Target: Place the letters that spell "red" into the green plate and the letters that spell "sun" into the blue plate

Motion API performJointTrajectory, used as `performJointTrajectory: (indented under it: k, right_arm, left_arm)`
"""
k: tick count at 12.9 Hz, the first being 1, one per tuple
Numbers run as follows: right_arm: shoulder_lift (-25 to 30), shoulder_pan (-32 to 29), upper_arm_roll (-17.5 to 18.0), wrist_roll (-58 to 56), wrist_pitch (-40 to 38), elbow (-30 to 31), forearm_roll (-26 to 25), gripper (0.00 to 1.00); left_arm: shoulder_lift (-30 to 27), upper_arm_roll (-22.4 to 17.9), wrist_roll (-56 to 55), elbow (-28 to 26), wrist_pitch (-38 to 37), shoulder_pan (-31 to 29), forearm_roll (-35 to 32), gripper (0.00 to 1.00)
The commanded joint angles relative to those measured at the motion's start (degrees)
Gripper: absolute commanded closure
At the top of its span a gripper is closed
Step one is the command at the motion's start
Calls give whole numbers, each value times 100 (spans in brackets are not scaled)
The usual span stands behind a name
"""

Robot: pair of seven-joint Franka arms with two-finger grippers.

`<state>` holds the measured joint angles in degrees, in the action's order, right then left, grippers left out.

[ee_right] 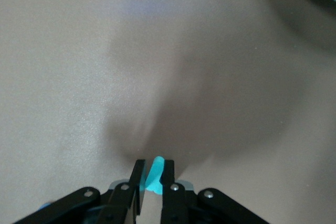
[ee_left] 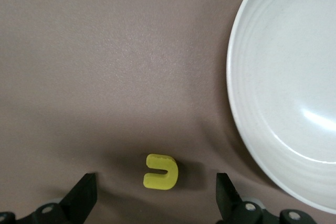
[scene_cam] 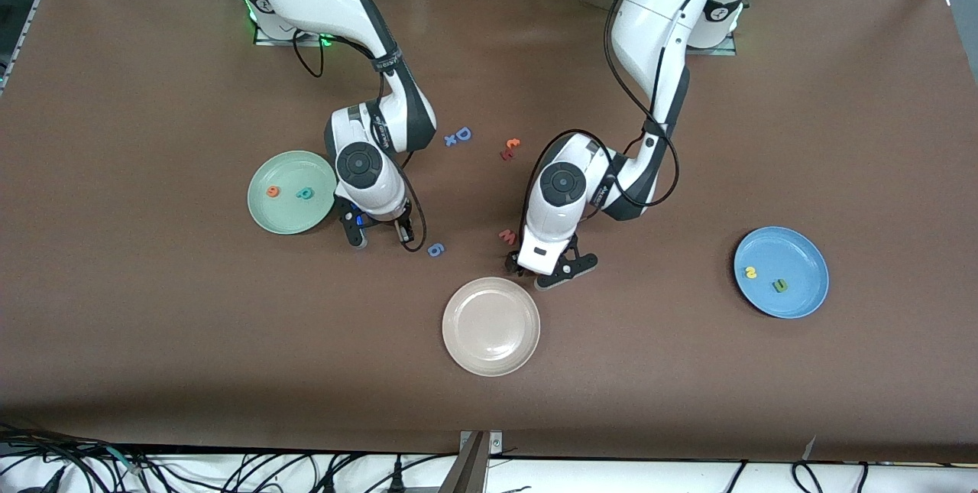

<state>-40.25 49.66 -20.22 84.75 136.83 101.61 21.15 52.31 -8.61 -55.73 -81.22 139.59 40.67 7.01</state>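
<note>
We see right claw (ee_right: 153,181) clamped on teal letter (ee_right: 155,176) beside green plate (scene_cam: 269,212); left claw (ee_left: 156,203) spread around yellow letter (ee_left: 160,171).

Open table around yellow "u" (ee_left: 160,171), cream-white plate (ee_left: 252,129) just beside.

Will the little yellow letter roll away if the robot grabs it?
Probably not: the yellow letter lies flat on the table, so it shouldn't roll. It looks small and thick, likely light and squishy. The open left gripper straddles it, though it might slide if nudged.
</note>
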Motion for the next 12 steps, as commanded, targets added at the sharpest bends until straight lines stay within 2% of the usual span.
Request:
performJointTrajectory:
  k: [1, 5, 7, 9, 12]
  right_arm:
    - [-35, 26, -35, -46, -77, -18, 126, 89]
    - [131, -1, -122, -98, -481, -80, 108, 89]
    - [176, -1, -263, -107, -656, -185, 108, 89]
    - [202, -1, -560, -255, -1426, -360, 21, 89]
    - [299, -1, -1149, -1151, -2360, -677, 38, 89]
  left_arm:
    - [166, -123, 18, 238, -37, 82, -156, 0]
    - [166, -141, 53, 229, -37, 82, -156, 1]
    - [166, -176, 62, 221, -37, 82, -165, 7]
    - [166, -176, 114, 221, -37, 82, -165, 18]
    - [183, -176, 132, 221, -37, 99, -156, 18]
